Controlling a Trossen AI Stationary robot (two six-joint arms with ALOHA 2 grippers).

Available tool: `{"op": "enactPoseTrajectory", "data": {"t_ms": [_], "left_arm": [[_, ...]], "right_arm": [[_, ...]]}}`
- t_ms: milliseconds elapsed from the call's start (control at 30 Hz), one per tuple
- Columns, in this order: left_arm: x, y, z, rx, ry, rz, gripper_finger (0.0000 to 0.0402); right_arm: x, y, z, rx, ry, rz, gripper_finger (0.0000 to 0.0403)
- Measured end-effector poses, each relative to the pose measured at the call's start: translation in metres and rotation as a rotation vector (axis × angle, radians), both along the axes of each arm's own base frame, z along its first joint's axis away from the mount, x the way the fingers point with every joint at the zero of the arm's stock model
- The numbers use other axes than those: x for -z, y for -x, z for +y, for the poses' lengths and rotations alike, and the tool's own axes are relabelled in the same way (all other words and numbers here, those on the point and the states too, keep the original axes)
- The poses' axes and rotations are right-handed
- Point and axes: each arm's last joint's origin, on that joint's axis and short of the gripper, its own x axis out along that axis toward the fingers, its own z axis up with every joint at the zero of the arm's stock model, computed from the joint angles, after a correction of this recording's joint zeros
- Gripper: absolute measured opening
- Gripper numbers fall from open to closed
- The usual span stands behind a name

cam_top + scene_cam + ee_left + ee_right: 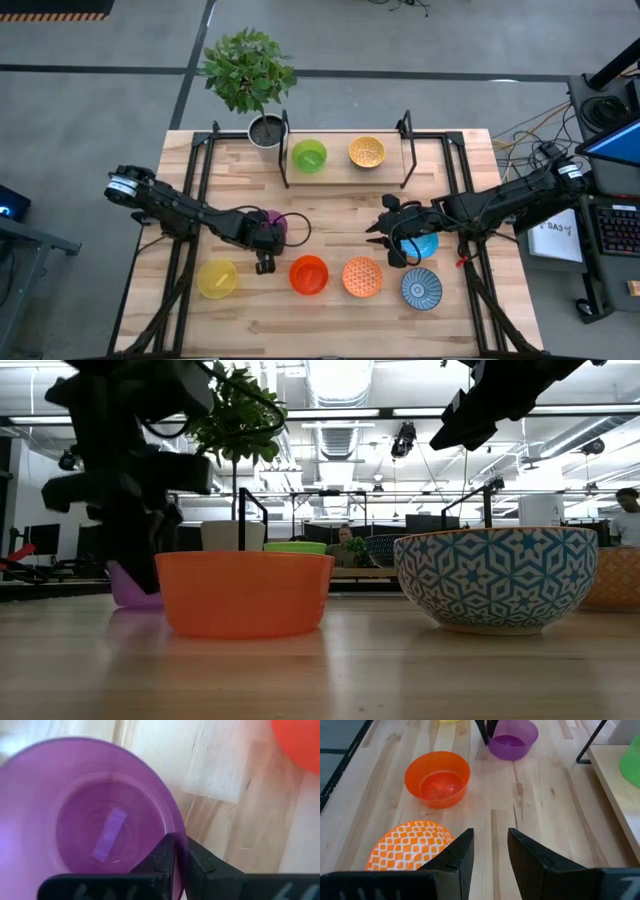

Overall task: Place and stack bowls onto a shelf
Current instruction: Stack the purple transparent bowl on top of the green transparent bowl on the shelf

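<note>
My left gripper [266, 240] is shut on the purple bowl [277, 222] at the table's left middle. My right gripper [392, 238] is open and empty, just left of the light blue bowl [424, 244]. It points toward the red-orange bowl [437, 777] and the dotted orange bowl [410, 847]. A green bowl [309, 155] and a yellow-orange patterned bowl [366, 151] stand on the shelf [340, 172] at the far middle. A yellow bowl [217, 278], the red-orange bowl [308, 274], the dotted orange bowl [361, 277] and the blue-and-white bowl [421, 288] stand in a row near the front. My left gripper holds the purple bowl by its rim [176, 842], one finger [161, 862] inside the bowl and one [202, 865] outside. The fingers come from above, pointing down [485, 732]. The bowl stays mouth up, low over the wood; whether its base touches the table I cannot tell.
A light grey plant pot [266, 130] with a leafy plant stands just left of the shelf. Black upright posts [285, 150] [408, 148] flank the shelf board. Bare wood lies between the two grippers. A person [628, 510] shows in the room beyond the table.
</note>
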Motion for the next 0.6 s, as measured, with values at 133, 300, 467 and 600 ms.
{"op": "enactPoseTrajectory", "data": {"t_ms": [133,300,467,600], "left_arm": [[-0.023,-0.012,-0.004,0.052,0.004,-0.007,0.0000],[-0.062,-0.035,-0.006,0.173,-0.022,-0.124,0.0000],[-0.095,-0.053,0.006,0.240,-0.102,-0.227,0.0000],[-0.116,-0.064,0.033,0.239,-0.180,-0.282,0.0000]], "right_arm": [[0.000,0.000,0.000,0.000,0.000,0.000,0.0109],[0.000,0.000,0.000,-0.001,0.000,0.001,0.0109],[0.002,0.001,0.000,-0.001,0.005,0.020,0.0109],[0.002,0.002,0.000,-0.001,0.007,0.031,0.0109]]}}
